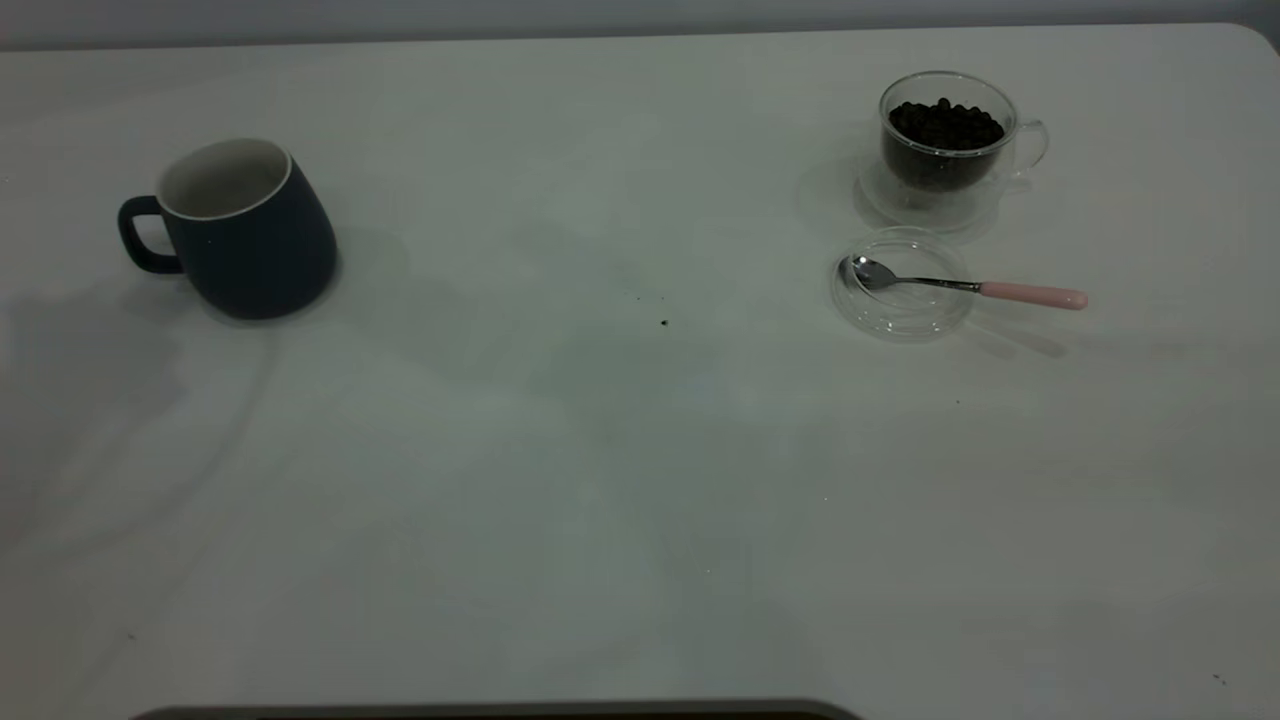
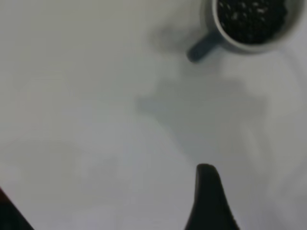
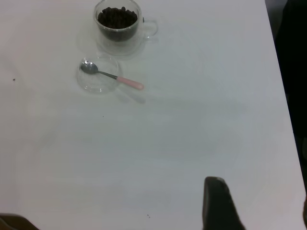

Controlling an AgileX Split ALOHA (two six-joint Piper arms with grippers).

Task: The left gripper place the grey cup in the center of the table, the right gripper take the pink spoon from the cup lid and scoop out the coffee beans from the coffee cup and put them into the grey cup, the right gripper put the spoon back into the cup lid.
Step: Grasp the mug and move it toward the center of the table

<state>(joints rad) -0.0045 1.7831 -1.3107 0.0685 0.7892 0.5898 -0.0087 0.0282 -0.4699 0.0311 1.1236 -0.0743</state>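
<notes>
The grey cup (image 1: 245, 235) stands upright at the table's (image 1: 600, 480) left, handle pointing left, inside white. In the left wrist view the grey cup (image 2: 206, 44) lies far ahead, its inside dark and speckled. At the right stands the coffee cup (image 1: 945, 150), full of coffee beans (image 1: 945, 125). In front of it the pink spoon (image 1: 1030, 295) lies with its bowl in the cup lid (image 1: 905, 310). Neither gripper shows in the exterior view. One left finger (image 2: 209, 199) and one right finger (image 3: 218, 206) hover alone over bare table. The right wrist view has the coffee cup (image 3: 117, 24), pink spoon (image 3: 129, 83) and cup lid (image 3: 96, 84) far off.
A tiny dark speck (image 1: 664, 322) lies near the table's middle. The table's right edge (image 3: 284, 96) drops off to a dark floor. A dark strip (image 1: 500, 712) runs along the front edge.
</notes>
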